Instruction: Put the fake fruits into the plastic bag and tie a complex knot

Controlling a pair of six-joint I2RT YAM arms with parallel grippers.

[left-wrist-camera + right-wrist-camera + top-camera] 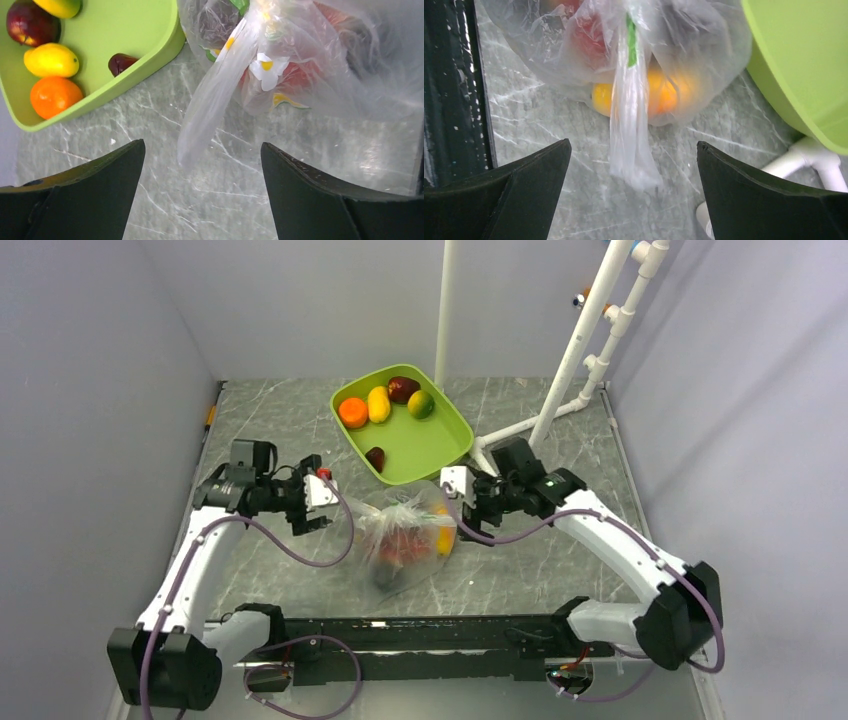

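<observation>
Resting on the grey marbled tabletop [560, 550], the plastic bag [405, 540] sat just in front of the lime green tray [440, 445], between the two arms. Left jaws stood spread wide just left of the bag and gripped nothing. In the left wrist view a loose twisted strand of clear plastic [210, 95] hung in the gap between the fingers [100, 175], touching neither. Right jaws were likewise wide apart just right of the bag and empty. A second strand [629, 125], with a green printed mark, dangled between those fingers [744, 185]. Both strands ran up to the gathered mouth of the bag [408, 502] (whether it was tied into a finished knot could not be told from these views). Bag contents: red fruit [591, 37] and a yellow-orange piece [659, 95] low on the side toward the right arm, and something dark at the near bottom edge. Fake fruits left in the tray: orange [352, 412], yellow oblong [379, 404], large maroon piece [403, 389] and green-yellow one [421, 404] along the far end, and a small maroon piece [376, 458] alone near the front rim. White pipe frame [575, 350] stood behind and to the right of the tray.
</observation>
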